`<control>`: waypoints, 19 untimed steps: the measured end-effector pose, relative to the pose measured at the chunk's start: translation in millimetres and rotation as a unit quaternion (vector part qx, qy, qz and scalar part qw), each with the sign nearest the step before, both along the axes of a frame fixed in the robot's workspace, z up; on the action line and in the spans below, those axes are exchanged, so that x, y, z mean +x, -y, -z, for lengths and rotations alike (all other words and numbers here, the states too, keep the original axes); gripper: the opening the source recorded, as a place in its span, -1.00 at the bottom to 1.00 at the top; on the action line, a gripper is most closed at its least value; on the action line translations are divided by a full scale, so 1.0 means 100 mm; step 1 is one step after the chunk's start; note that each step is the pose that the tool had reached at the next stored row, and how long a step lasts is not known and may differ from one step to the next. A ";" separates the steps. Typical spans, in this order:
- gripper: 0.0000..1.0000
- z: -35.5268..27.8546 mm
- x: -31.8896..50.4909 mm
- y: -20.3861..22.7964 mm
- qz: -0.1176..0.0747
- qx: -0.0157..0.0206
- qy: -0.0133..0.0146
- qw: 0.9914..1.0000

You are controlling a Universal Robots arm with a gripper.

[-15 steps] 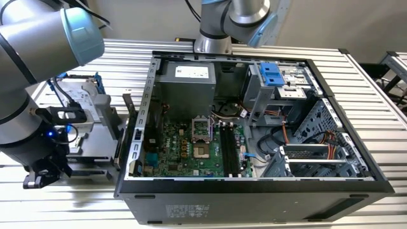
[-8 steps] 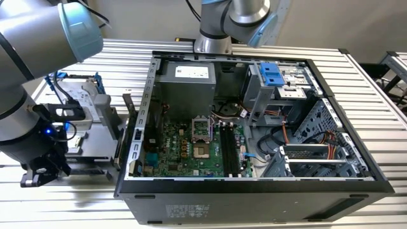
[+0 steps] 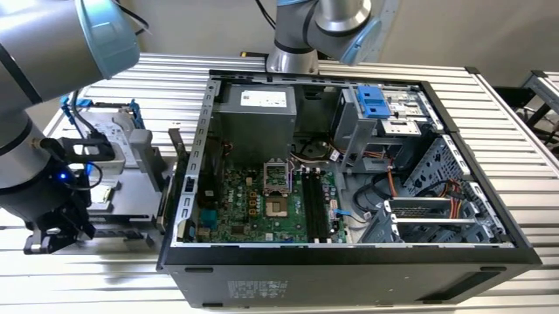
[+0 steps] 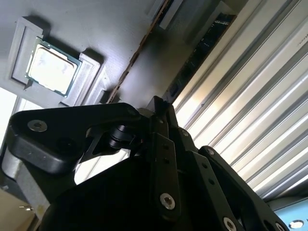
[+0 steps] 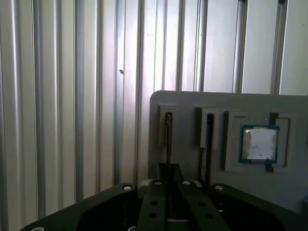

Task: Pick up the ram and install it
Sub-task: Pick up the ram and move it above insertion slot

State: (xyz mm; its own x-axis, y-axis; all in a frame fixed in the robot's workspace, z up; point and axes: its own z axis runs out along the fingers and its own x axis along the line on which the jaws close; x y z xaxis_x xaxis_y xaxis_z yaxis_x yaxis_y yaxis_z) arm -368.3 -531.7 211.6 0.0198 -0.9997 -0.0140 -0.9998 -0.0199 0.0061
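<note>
The ram [image 5: 167, 137] is a thin, long stick standing on edge in a narrow slot of the gray tray [image 5: 187, 103]. Seen edge-on, it's basically a dark sliver. The tray sits outside the case, on the exterior view's left.

End effector [image 5: 169, 169] down low, wrist vertical

The counter [image 3: 515, 118] is ribbed bare metal, brushed and brightly reflective. The computer case [image 3: 349, 271] wears matt black paint outside and dull grey sheet steel inside. Its motherboard [image 3: 253, 209] is glossy green board. A tray [image 5: 192, 108] of matt grey plastic carries a chip [image 5: 260, 143] with a satiny silver metal lid. The tool [image 5: 168, 168] is matt black with shiny screw heads. The ram [image 5: 167, 137] shows a thin, dull edge.
</note>
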 end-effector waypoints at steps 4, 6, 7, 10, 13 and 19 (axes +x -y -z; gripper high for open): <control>-1.00 -0.024 0.000 0.000 0.000 0.000 0.000 1.000; -1.00 -0.036 0.000 0.000 0.000 0.000 0.000 1.000; -1.00 -0.042 0.000 0.000 0.000 0.000 0.000 1.000; -1.00 -0.067 0.000 0.000 0.000 0.000 0.000 1.000; -1.00 -0.101 0.000 0.000 0.000 0.000 0.000 1.000; -1.00 -0.162 -0.001 0.000 0.002 0.000 0.000 1.000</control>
State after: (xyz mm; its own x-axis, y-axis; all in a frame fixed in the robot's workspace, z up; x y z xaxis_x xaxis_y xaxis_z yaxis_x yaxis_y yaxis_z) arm -368.4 -531.7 227.8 0.0156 -0.9998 -0.0139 -0.9999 -0.0157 0.0062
